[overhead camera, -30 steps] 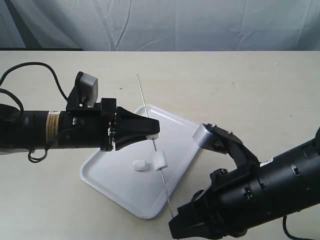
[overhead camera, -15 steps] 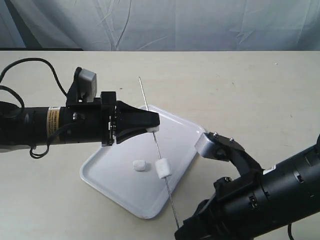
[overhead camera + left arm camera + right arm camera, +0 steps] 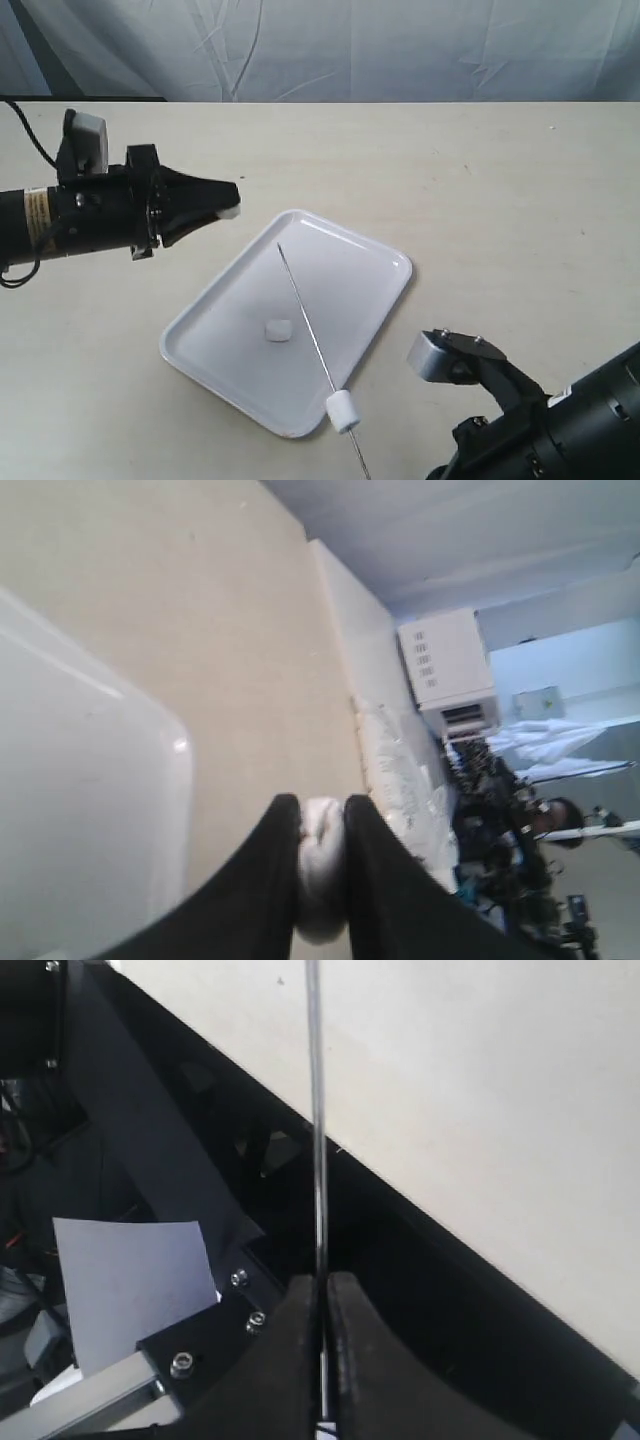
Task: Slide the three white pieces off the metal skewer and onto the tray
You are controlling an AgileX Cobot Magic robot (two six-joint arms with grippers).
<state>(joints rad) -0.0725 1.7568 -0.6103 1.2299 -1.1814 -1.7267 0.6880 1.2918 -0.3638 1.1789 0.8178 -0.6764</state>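
The white tray [image 3: 370,265] lies mid-table, its corner [image 3: 150,740] also showing in the left wrist view. One white piece [image 3: 278,330] rests on it. A second white piece [image 3: 342,410] is threaded low on the metal skewer [image 3: 305,312], just past the tray's near rim. The skewer [image 3: 316,1110] slants over the tray and my right gripper [image 3: 322,1295] is shut on its lower end, off the bottom of the exterior view. A third white piece [image 3: 320,865] is pinched in my left gripper [image 3: 228,205], which is shut and held left of the tray, away from the skewer.
A pale tabletop [image 3: 480,180] stretches around the tray, with a draped grey cloth [image 3: 330,50] behind it. The right arm's body [image 3: 540,420] fills the lower right corner. The table's dark front edge [image 3: 450,1280] shows close under the right gripper.
The left gripper pulled back to the left with one white piece, off the skewer's tip. The right arm drew the skewer down toward the near edge, the other piece still on it.
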